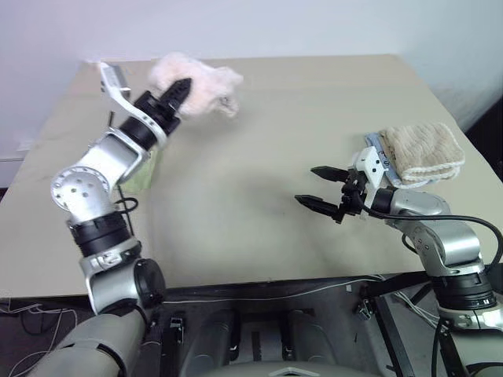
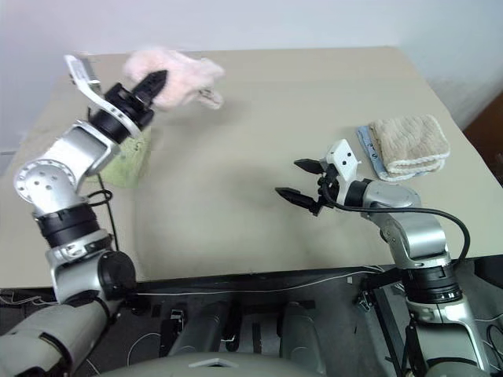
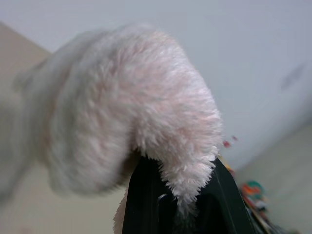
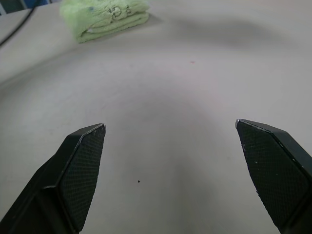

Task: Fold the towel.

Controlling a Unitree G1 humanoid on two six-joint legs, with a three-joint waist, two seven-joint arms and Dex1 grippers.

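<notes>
You are only at the start: the left gripper point(image 1: 179, 88) holds the bunched pink towel point(image 1: 196, 82) clamped, lifted above the table's point(image 1: 259, 157) far left corner, the right gripper point(image 1: 321, 188) waits with fingers apart, and no fold is made.

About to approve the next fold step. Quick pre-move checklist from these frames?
1. Left gripper shut on the pink towel: ok, the pile is bunched over its fingers in the left wrist view.
2. Towel lifted off the table: ok, held up in a bunch near the far edge.
3. Towel spread flat for folding: not ok, it is crumpled.
4. Right gripper open and free: ok, jaws wide over bare table, nothing between them.
5. Green towel folded on the left side, below the left arm: ok.
6. Beige towel folded, beyond the right gripper: ok.
</notes>
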